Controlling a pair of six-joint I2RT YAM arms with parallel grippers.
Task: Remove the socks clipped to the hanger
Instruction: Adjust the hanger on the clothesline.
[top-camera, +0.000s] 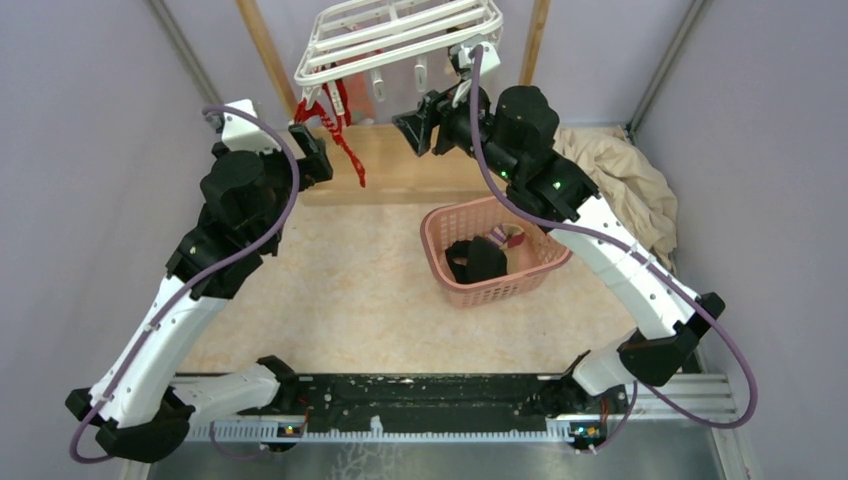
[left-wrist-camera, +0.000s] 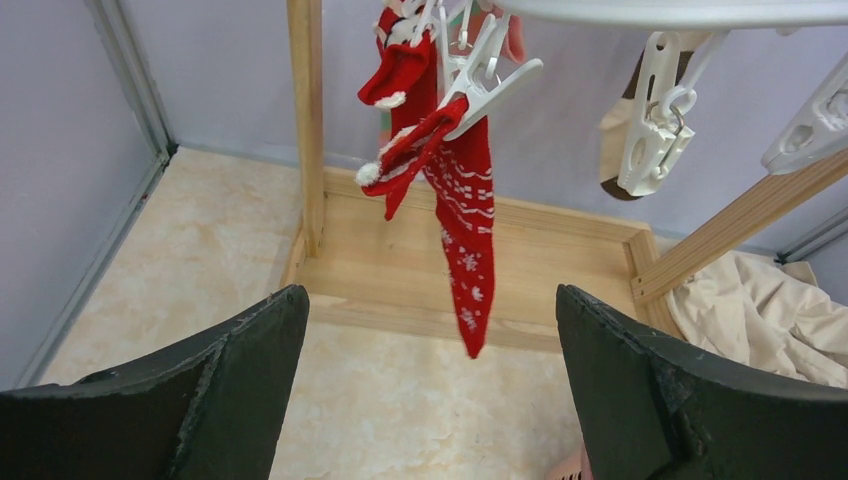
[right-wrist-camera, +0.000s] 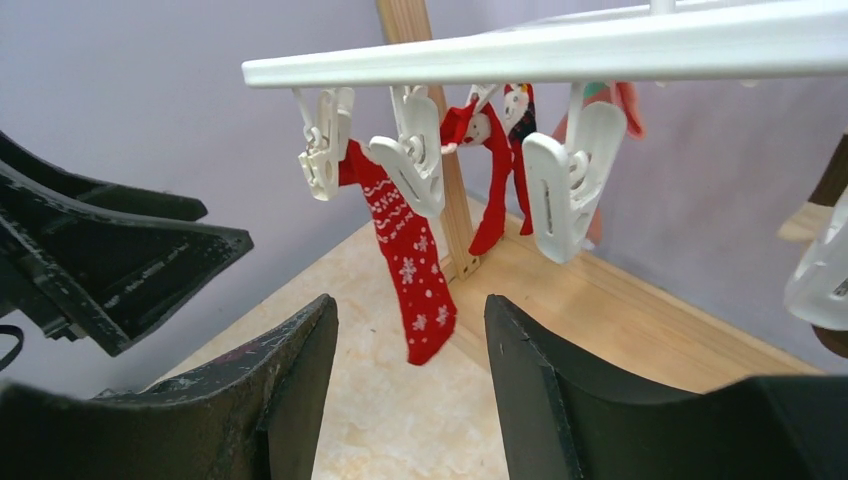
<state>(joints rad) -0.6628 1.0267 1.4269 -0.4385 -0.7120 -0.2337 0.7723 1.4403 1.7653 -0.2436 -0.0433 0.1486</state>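
Note:
The white hanger (top-camera: 400, 35) hangs at the back, its clips dangling. A long red sock with white pattern (top-camera: 340, 135) hangs clipped at its left end, and it also shows in the left wrist view (left-wrist-camera: 465, 220) and the right wrist view (right-wrist-camera: 410, 260). A shorter red sock (left-wrist-camera: 405, 75) is clipped beside it. A beige-and-brown sock (left-wrist-camera: 612, 150) hangs behind a clip further right. My left gripper (top-camera: 315, 150) is open and empty, just left of the red socks (left-wrist-camera: 430, 300). My right gripper (top-camera: 415, 130) is open and empty under the hanger's right side (right-wrist-camera: 410, 305).
A pink lattice basket (top-camera: 440, 225) right of centre holds a black sock (top-camera: 478, 260) and a striped sock (top-camera: 513, 237). A beige cloth (top-camera: 620, 180) lies at the back right. The wooden frame's base (top-camera: 420, 175) and posts (top-camera: 265, 45) stand under and beside the hanger.

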